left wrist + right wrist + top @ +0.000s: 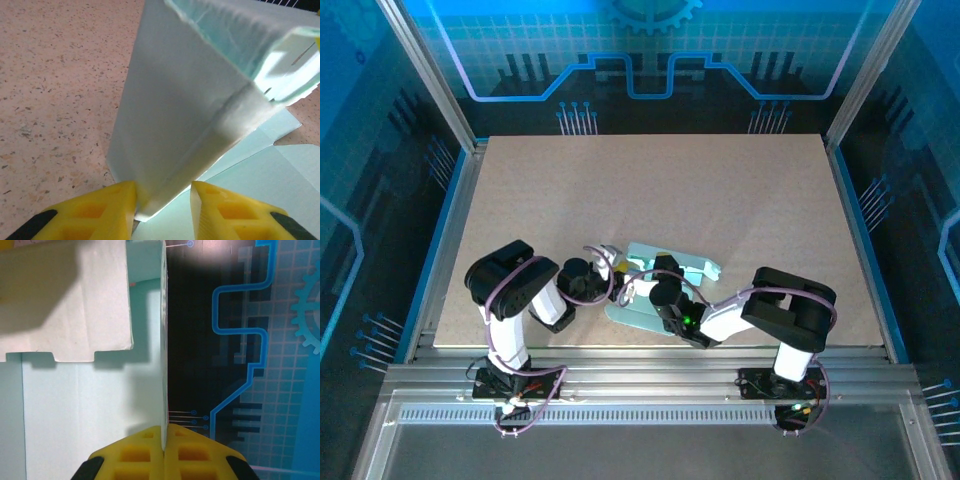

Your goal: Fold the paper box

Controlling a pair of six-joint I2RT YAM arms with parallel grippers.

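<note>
Right gripper [164, 454] is clenched on the paper box [75, 410]. Its two yellow fingers [135, 455] are pressed together at 6 o'clock of the wrist view, with the thin edge of an upright card panel running straight up from between them toward 12 o'clock. To the 9 o'clock side of that edge lies a broad pale mint face, and a paler notched flap hangs over it at 10 o'clock. A blue patterned wall [280, 340] shows on the 3 o'clock side.

Left gripper [162, 207] has its yellow fingers [100, 212] standing apart at 6 o'clock of its wrist view. The lower corner of a raised, tilted panel of the paper box [190, 110] sits in the gap, touching the 9 o'clock finger. I cannot tell whether it is truly pinched. More flat mint card lies at 4 o'clock, and speckled worktop [55, 75] spreads out at 9 o'clock.

From the top view, the paper box [692, 268] rests on the worktop [720, 190] toward 6 o'clock, close to the near edge and partly unfolded. The left gripper [620, 290] meets it from its 9 o'clock side, and the right gripper [665, 288] reaches in from about 4 o'clock.
</note>
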